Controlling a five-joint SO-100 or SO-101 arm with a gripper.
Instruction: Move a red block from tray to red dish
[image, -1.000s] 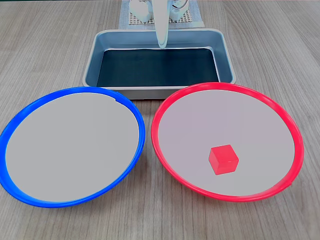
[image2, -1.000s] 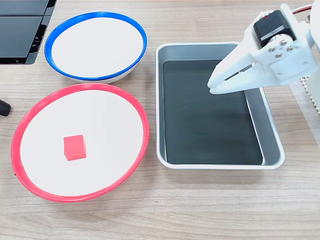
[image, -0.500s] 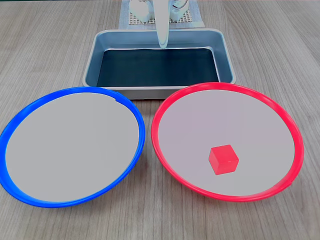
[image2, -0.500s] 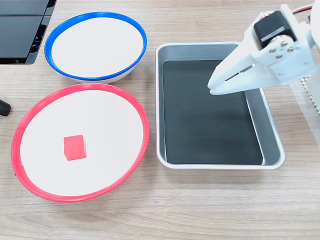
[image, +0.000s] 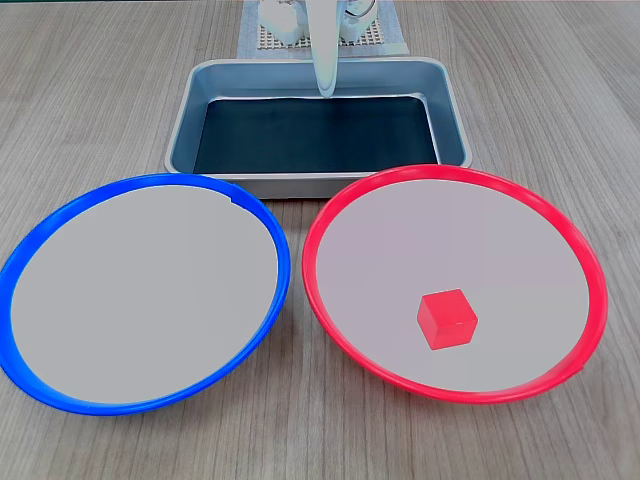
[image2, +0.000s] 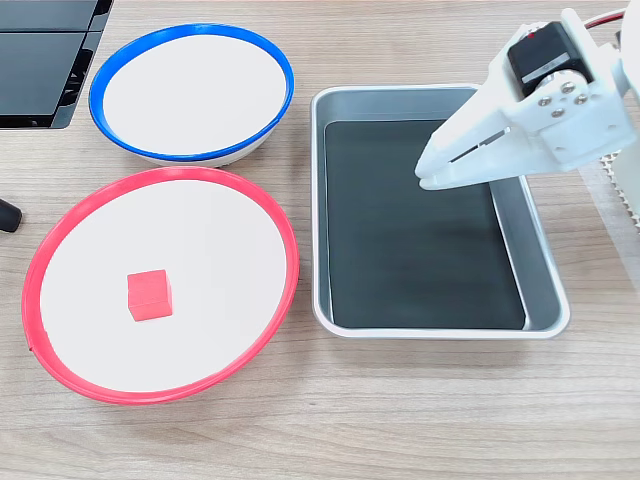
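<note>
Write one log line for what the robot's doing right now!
block: red block lying in red dish | tray: nothing in it | gripper: shut, holding nothing, above tray | blue dish: nothing in it

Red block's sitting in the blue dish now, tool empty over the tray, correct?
Not quite. The red block lies in the red dish, not the blue dish, as both fixed views show. The rest holds: the tool is empty above the tray.

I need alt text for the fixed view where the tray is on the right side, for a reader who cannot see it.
A small red block lies in the red dish at lower left, with an empty blue dish behind it. On the right, the white robot hand, nearly closed and holding nothing, hangs above the empty grey tray on a wooden table.
</note>
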